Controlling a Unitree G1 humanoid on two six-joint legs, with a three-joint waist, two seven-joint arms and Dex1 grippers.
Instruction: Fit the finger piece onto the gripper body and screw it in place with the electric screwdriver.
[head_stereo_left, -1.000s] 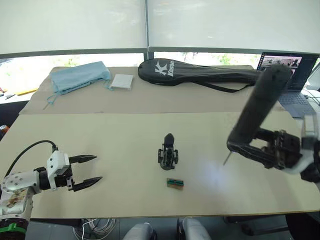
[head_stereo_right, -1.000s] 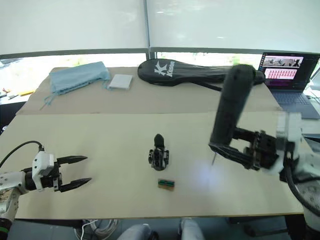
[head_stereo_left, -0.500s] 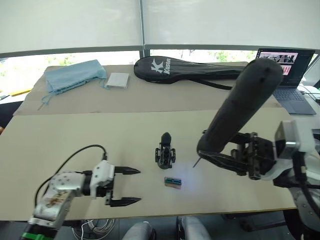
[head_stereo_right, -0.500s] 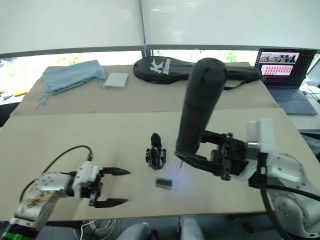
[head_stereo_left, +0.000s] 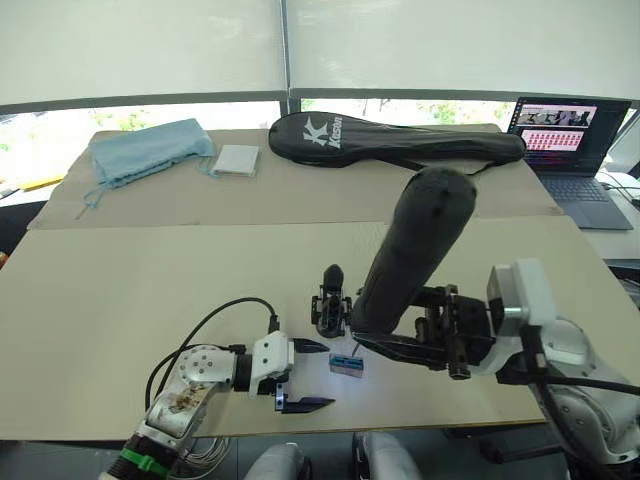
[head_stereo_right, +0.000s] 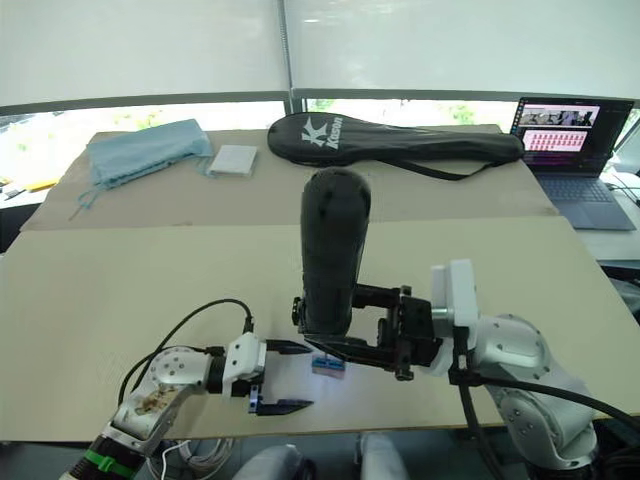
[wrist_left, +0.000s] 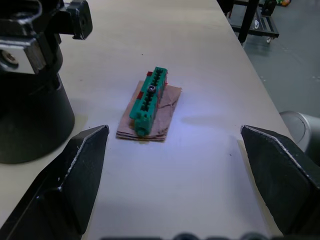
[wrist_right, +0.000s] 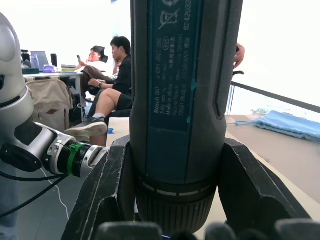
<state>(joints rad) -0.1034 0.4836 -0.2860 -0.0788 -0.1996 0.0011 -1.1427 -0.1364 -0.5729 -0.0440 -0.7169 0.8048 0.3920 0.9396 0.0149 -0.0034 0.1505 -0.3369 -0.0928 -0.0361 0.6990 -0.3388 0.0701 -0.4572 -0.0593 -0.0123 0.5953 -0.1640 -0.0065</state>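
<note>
Bosch GO label on electric screwdriver (wrist_right: 182, 100) clamped in right hand (head_stereo_left: 395, 345), left hand (head_stereo_left: 305, 375) wide open, empty

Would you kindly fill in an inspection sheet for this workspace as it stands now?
Surface: beige table, second table behind it.
Job's things: gripper body upright mid-table; electric screwdriver held tilted, tip down beside it; finger piece: nothing seen apart from the body; green slotted holder with a screw in it, on brown card.
Clutter: racket bag, blue cloth, white pad, laptop behind.
Grippers: left gripper open, facing the green holder; right gripper shut on the screwdriver.
Cables: black cable looping at the left wrist.
Surroundings: window blinds; seated people.
</note>
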